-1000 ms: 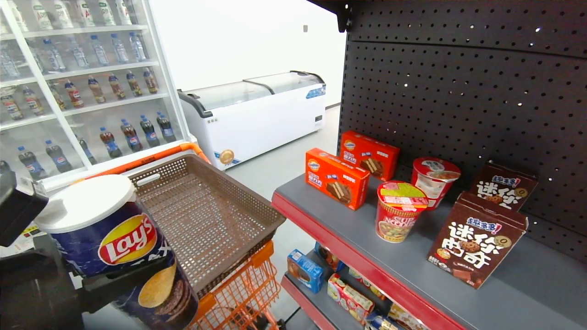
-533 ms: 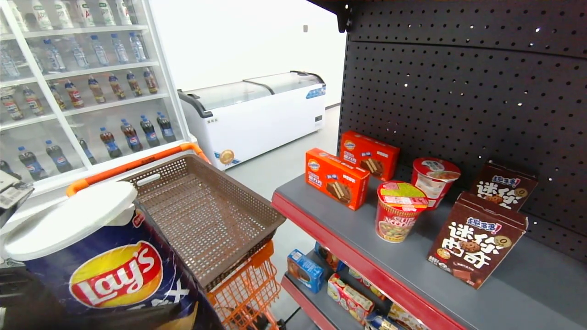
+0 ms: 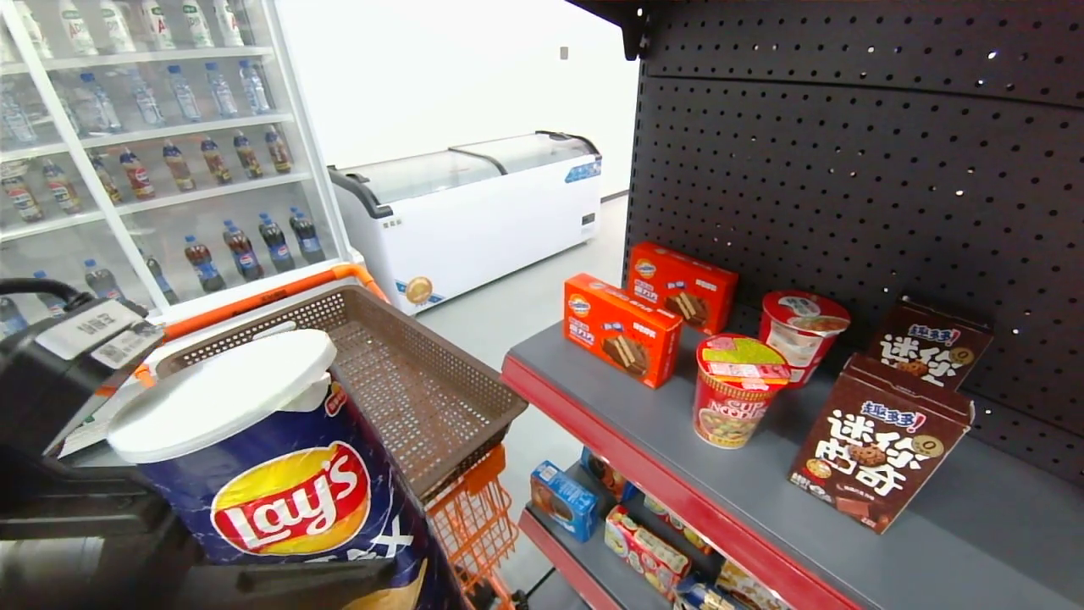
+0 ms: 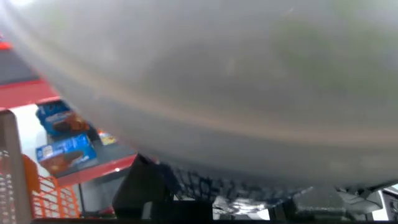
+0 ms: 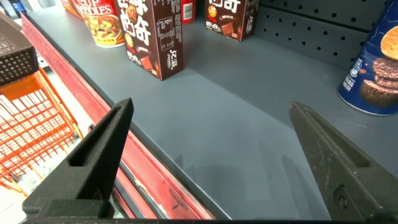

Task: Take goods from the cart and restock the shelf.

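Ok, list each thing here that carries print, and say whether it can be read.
can: big logo on its front, readable.
front cup: two-word name on its side, readable.
brown boxes: big white characters, readable; fine print too small.
orange boxes: small characters and a round badge, too small.
cooler bottles: labels too small.
freezer: round sticker on its front, blurred.

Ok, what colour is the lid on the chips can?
The chips can has a white lid; head view.
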